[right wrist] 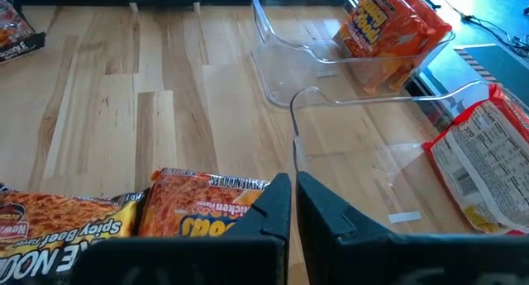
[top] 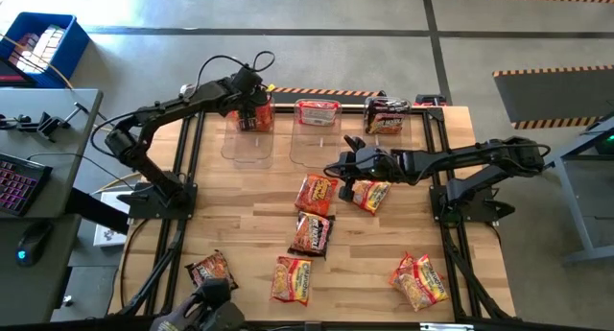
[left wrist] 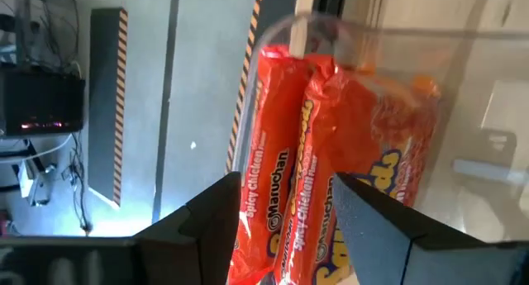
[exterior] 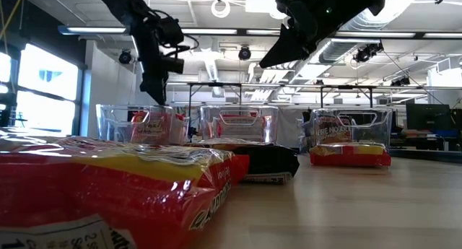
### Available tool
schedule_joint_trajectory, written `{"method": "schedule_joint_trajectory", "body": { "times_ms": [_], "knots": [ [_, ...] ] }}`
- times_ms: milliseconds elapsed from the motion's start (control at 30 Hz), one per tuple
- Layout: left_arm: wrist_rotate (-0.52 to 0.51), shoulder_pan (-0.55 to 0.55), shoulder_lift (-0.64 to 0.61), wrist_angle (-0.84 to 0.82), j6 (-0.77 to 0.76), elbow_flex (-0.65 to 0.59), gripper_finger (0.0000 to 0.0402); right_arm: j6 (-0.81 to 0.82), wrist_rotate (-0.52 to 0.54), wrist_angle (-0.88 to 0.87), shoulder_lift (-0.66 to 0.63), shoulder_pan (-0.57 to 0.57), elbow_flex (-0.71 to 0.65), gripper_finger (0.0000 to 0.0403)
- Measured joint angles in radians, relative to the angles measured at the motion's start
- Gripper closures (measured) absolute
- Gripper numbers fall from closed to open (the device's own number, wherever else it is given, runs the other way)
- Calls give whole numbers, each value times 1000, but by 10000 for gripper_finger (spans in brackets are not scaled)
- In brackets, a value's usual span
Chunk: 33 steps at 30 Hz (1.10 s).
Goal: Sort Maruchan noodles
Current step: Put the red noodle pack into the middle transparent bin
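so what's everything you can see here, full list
clear bins: three, see-through, in a row along the table's far edge
packets in the left bin: at least two, orange-red, standing on edge
packet in the middle bin: one, red and white
packets in the right bin: count unclear, dark with red
loose packets: about six, mostly orange-red, two darker, spread over the table's middle and near side
table: one, light wood
blue crate: one, on the floor beyond the table's left side
keyboard: one, dark, on a side desk
left gripper: open, at the left bin over the orange-red packets
right gripper: shut, above the table's middle
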Motion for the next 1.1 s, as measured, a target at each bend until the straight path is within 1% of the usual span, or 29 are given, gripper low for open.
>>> {"method": "schedule_joint_trajectory", "body": {
  "times_ms": [67, 133, 267, 333, 433, 500, 567, 600, 733, 800, 900, 967, 1033, 1100],
  "knots": [
    [21, -3, -31, 0, -25, 0, 218, -1, 0, 0, 0, 0, 0, 398],
    [78, -4, -68, -1, -74, 0, 224, -6, 0, -1, 0, 0, 0, 398],
    [303, -11, -158, 0, -227, -26, 262, -28, 9, -1, 0, 0, 0, 398],
    [363, -43, -207, 15, -267, -71, 290, -33, 33, 2, 3, 0, 0, 400],
    [375, -128, -284, 98, -317, -178, 336, -34, 76, 6, 30, 0, 0, 402],
    [377, -192, -336, 177, -362, -256, 366, -34, 84, 7, 60, 0, 0, 402],
    [378, -259, -387, 275, -421, -335, 390, -26, 84, 34, 91, 5, 0, 402],
    [380, -292, -411, 334, -452, -376, 395, -26, 84, 47, 104, 11, 0, 402],
    [436, -420, -493, 623, -578, -541, 393, -22, 95, 64, 118, 65, 0, 403],
    [474, -477, -515, 764, -627, -612, 393, -13, 126, 63, 115, 103, 0, 403],
    [509, -548, -522, 905, -697, -690, 396, 6, 169, 64, 110, 166, 0, 403],
    [556, -585, -519, 936, -745, -724, 398, 49, 185, 75, 120, 203, 0, 403],
    [617, -620, -496, 936, -784, -736, 399, 88, 197, 116, 153, 234, 1, 403],
    [651, -654, -469, 935, -820, -743, 397, 99, 214, 157, 197, 264, 0, 403]
  ]
}}
